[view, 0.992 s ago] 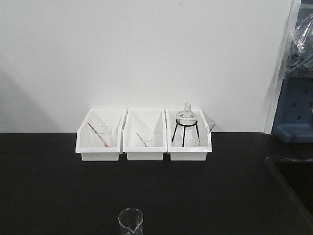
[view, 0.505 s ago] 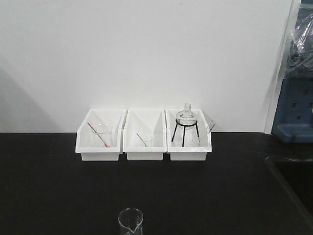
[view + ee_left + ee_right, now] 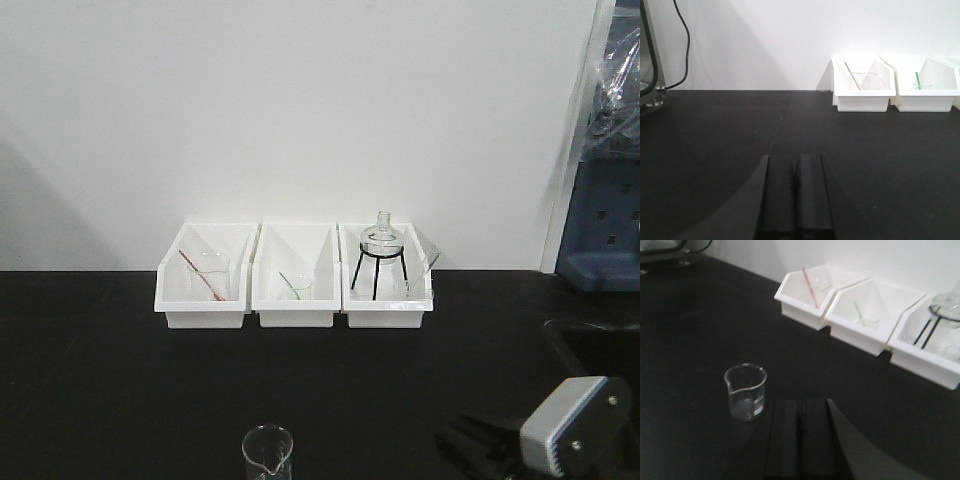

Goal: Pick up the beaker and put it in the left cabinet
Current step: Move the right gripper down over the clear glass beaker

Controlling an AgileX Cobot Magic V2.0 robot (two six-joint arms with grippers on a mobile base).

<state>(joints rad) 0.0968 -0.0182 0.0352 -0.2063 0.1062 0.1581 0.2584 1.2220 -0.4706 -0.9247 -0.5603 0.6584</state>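
Well away from the closed, empty right gripper (image 3: 800, 407) stands the empty beaker (image 3: 745, 391); left gripper (image 3: 794, 162) closed too.

The left tool (image 3: 794, 162) and right tool (image 3: 800, 405) have fingers pressed together.

Beaker (image 3: 745, 392) clear glossy glass; bins (image 3: 296, 318) smooth white plastic; tabletop (image 3: 100, 380) matt black.

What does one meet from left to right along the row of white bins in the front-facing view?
beaker with red rod → beaker with green rod → round flask on black tripod
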